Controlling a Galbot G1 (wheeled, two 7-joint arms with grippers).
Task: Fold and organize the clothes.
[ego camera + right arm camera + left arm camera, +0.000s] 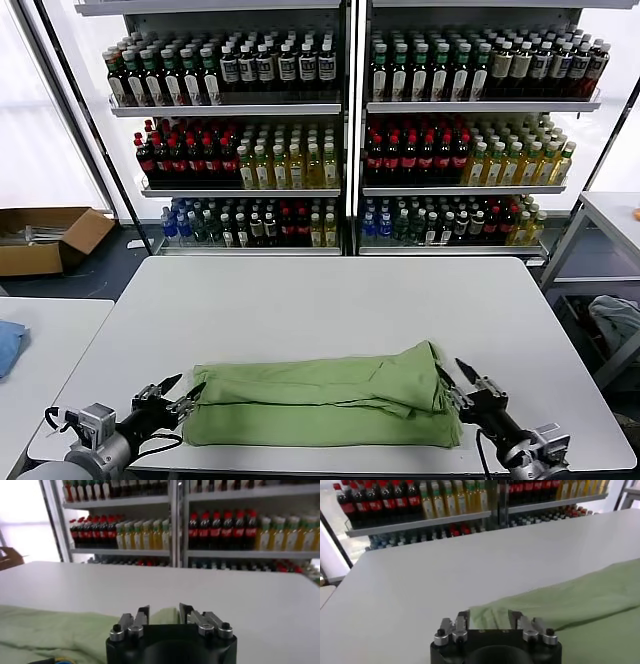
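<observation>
The clothes [320,405] lie folded into a long green band on the surface [320,300] between the left pincer [180,393] and right pincer [455,383], each open and empty at one end, so further crosswise folding probably remains.

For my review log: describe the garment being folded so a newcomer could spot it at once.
On the white table before the bottle shelves, near its front edge, lies the light green shirt, folded into a long band. It lies between the left pincer and right pincer, the only green cloth there.
</observation>
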